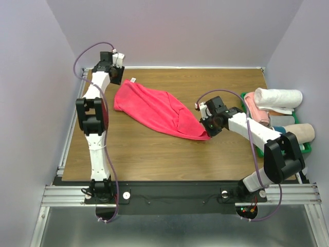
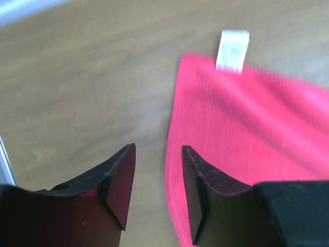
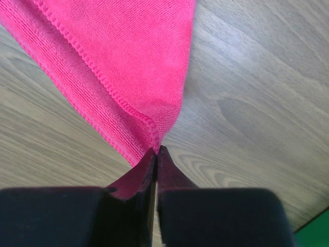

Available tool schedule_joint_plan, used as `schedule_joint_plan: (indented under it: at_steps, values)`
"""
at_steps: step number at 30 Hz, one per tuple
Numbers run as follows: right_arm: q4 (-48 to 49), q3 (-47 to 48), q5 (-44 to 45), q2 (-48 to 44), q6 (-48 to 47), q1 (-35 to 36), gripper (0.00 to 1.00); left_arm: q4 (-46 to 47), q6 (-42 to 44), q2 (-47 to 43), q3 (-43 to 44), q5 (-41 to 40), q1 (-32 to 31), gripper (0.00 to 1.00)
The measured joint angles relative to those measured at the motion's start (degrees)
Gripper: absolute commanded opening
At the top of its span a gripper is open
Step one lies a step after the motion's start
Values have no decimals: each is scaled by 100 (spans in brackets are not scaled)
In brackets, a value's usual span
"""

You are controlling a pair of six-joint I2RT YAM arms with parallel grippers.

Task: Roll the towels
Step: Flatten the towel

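Red towel (image 1: 154,109) lying crumpled left of green basket (image 1: 306,149); soft, light, limp, likely dragging.
Right gripper (image 3: 156,150) pinching corner nearest basket.
Left gripper (image 2: 158,153) hovering spread, empty, seemingly just off edge farthest from basket.
Be gripping hemmed corner by white tag (image 2: 232,50).

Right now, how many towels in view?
5, maybe more: red towel lying on the table, pinched by the right gripper; white roll, pink roll, teal roll and beige roll in the green bin, which may hide others.
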Motion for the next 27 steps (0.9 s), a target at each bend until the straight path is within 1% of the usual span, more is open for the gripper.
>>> schedule_joint_plan:
  at_steps: [1, 3, 4, 6, 7, 10, 13, 14, 17, 19, 24, 27]
  values:
    - [-4, 22, -33, 24, 28, 0, 37, -42, 17, -216, -254, 96, 74, 52]
    - [-26, 28, -101, 76, 37, -2, 56, -59, 101, -754, -861, 275, 271, 52]
    - [-44, 28, -122, 96, 57, -7, 63, -96, 144, -970, -1047, 354, 356, 52]
    - [-144, 70, -149, 101, 70, -7, 63, -105, 203, -1266, -1231, 487, 516, 52]
    - [-240, 173, -164, 101, 83, -7, 63, -127, 236, -1384, -1266, 595, 595, 50]
    - [-361, 584, -247, 109, 101, -26, 62, -125, 304, -1547, -1357, 979, 640, 48]
    - [-330, 1237, -415, 236, 83, -26, 52, -44, 398, -1792, -2070, 1329, 522, 46]
    - [-302, 1478, -490, 378, 76, -24, 45, -70, 431, -1843, -2328, 1397, 476, 46]
    - [-157, 1908, -623, 890, 127, 50, 37, -59, 472, -1888, -2994, 1488, 348, 44]
    - [-15, 2092, -632, 1364, 232, 219, 36, -90, 472, -1888, -3351, 1556, 278, 43]
    - [4, 2662, -494, 2321, 498, 885, 36, 44, 463, -1917, -3722, 1598, 212, 43]
    - [70, 3029, -358, 2712, 640, 1202, 36, 144, 450, -1961, -3891, 1561, 177, 43]
